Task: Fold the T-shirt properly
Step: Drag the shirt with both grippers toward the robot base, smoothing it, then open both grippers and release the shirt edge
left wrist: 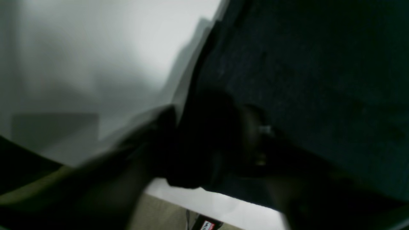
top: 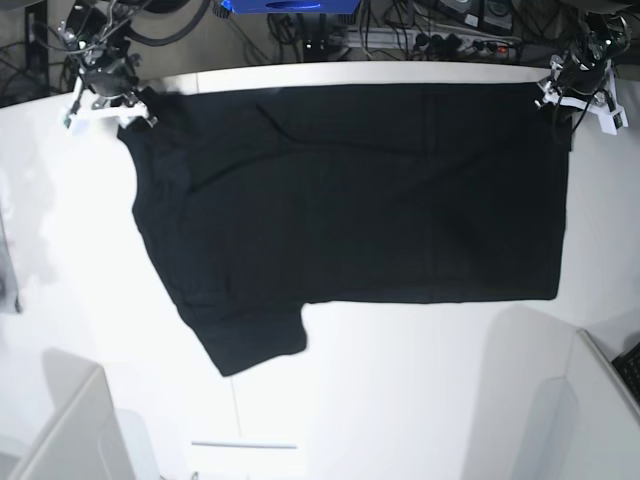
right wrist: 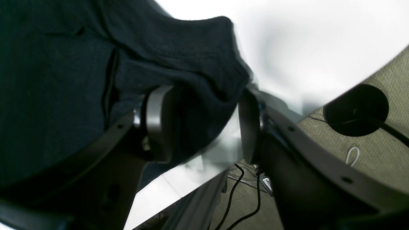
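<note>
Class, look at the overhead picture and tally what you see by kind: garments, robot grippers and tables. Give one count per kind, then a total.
Garments: 1, the black T-shirt
Robot grippers: 2, the left gripper and the right gripper
Tables: 1, the white table
Total: 4

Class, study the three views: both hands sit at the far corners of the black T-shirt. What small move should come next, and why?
Probably lift both hands clear of the T-shirt. It lies spread on the white table, apparently folded once, one sleeve showing. The right hand has its jaws apart with cloth loose between them; the left hand is at the other corner, its grip unclear.
</note>
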`<state>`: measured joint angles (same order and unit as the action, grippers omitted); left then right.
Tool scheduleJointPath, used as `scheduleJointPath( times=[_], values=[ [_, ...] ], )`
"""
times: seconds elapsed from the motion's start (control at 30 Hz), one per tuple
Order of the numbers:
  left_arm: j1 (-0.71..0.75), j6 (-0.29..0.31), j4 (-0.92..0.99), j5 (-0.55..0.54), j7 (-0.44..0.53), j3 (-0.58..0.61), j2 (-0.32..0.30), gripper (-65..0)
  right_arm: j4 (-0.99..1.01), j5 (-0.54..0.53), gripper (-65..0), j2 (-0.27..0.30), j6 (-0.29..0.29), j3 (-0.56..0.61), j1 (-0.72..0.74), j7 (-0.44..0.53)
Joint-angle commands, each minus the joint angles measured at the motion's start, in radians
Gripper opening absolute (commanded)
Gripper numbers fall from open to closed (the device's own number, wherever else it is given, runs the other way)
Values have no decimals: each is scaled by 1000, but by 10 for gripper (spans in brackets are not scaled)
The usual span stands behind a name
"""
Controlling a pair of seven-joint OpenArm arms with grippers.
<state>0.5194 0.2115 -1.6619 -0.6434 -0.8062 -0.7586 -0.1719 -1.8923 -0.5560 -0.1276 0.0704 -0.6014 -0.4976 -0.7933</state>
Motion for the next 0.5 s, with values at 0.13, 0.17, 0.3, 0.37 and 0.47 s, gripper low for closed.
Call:
scheduleJointPath(
  times=[0.13, 0.17, 0.3, 0.37, 0.47],
  values=[
    [11, 6, -133, -11, 12, -62, -10, -202, -56, 0, -393, 7, 1, -79, -3, 18],
    [9, 6, -162, -13, 12, -92, -7, -201, -79, 0, -393, 7, -1, -82, -3, 18],
    [0, 6, -240, -10, 11, -151, -12, -202, -111, 4, -392, 19, -8, -73, 33, 18],
    [-2, 6, -249, -10, 17, -154, -13, -204, -105, 7, -392, 42, -10, -58, 70, 13],
    [-37, 9, -252, -8, 12, -149, -27, -207, -79, 7, -392, 107, -10, 45, 133, 13]
  ],
)
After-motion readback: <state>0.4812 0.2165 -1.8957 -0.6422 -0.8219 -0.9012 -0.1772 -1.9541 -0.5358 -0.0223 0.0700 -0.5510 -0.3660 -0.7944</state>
